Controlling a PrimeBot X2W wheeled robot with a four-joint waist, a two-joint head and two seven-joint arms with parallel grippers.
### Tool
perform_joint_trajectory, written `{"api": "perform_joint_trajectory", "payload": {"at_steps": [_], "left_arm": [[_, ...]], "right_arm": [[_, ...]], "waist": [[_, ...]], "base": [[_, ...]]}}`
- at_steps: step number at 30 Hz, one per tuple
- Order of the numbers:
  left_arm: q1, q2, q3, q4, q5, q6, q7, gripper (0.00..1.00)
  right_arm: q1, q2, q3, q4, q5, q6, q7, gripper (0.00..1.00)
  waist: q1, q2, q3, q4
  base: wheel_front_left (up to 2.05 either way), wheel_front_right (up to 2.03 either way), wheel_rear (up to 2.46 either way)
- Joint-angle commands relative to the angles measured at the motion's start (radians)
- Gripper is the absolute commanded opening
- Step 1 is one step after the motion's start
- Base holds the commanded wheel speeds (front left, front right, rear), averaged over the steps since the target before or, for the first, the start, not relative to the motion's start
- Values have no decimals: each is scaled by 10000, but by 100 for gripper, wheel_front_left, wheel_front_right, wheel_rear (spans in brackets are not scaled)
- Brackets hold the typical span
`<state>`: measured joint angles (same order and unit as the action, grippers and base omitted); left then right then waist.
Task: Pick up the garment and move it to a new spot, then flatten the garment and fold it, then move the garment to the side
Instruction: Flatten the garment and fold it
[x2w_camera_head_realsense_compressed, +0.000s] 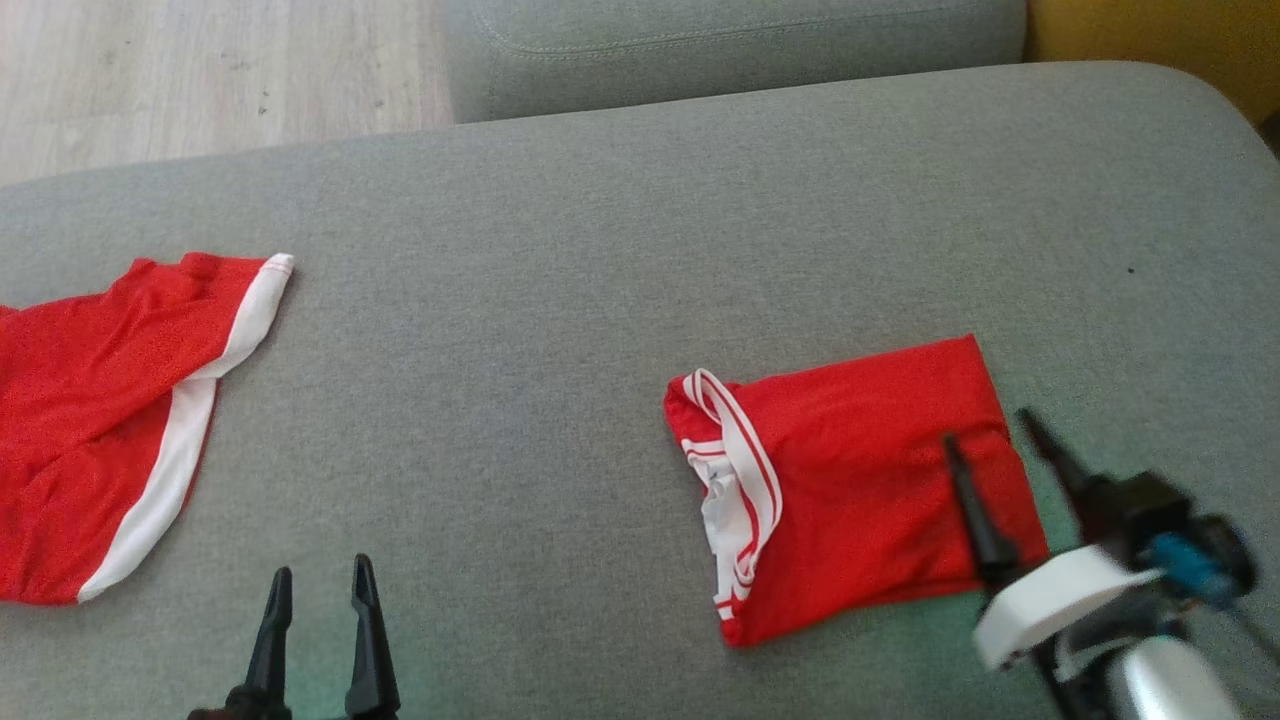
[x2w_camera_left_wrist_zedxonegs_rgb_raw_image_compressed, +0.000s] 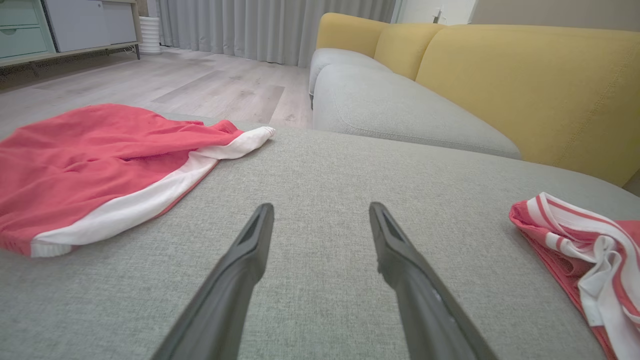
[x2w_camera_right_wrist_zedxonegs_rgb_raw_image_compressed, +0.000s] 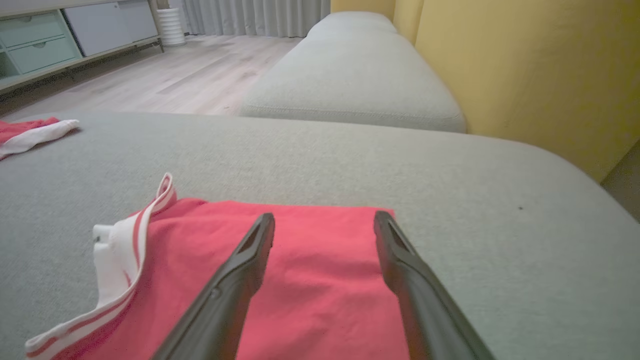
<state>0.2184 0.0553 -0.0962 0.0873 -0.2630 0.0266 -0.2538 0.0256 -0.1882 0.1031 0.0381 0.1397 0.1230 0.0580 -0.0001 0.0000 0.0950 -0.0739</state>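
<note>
The folded red garment (x2w_camera_head_realsense_compressed: 860, 480), maybe shorts, lies on the right of the grey cushion (x2w_camera_head_realsense_compressed: 600, 250). The right gripper (x2w_camera_head_realsense_compressed: 985, 428) is over it, fingers apart, empty. The left gripper (x2w_camera_head_realsense_compressed: 322, 566) is apart too. Another red-and-white garment (x2w_camera_head_realsense_compressed: 90, 420) lies far left.

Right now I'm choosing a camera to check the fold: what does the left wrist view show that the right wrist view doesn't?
Left wrist view: the open left gripper over bare cushion, and the loose garment spread wide with its white stripe. Right wrist view: the open right gripper over the folded garment's flat red top. Both: the cushion, yellow backrest, floor, the folded garment's striped waistband and a tip of the loose garment.
</note>
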Motion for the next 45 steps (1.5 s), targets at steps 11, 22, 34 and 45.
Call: {"api": "perform_joint_trajectory", "payload": {"at_steps": [11, 22, 34, 45], "left_arm": [[-270, -51, 166, -278, 39, -42, -80, 100], [-447, -51, 46, -187, -12, -30, -80, 100], [-475, -51, -75, -62, -101, 15, -80, 100], [-482, -51, 235, -159, 53, -74, -80, 100]], "right_arm": [[-2025, 1113, 1907, 3489, -880, 77, -1568, 0], [-3028, 1328, 3206, 5562, -985, 77, -2014, 0], [-3434, 1377, 5189, 5752, 297, 77, -2065, 0], [-3644, 1379, 4608, 4995, 446, 77, -2497, 31]], "waist": [[1, 0, 137, 445], [1, 0, 330, 933], [1, 0, 254, 1271], [1, 0, -116, 907]], "base": [[0, 0, 0], [0, 0, 0], [0, 0, 0], [0, 0, 0]]}}
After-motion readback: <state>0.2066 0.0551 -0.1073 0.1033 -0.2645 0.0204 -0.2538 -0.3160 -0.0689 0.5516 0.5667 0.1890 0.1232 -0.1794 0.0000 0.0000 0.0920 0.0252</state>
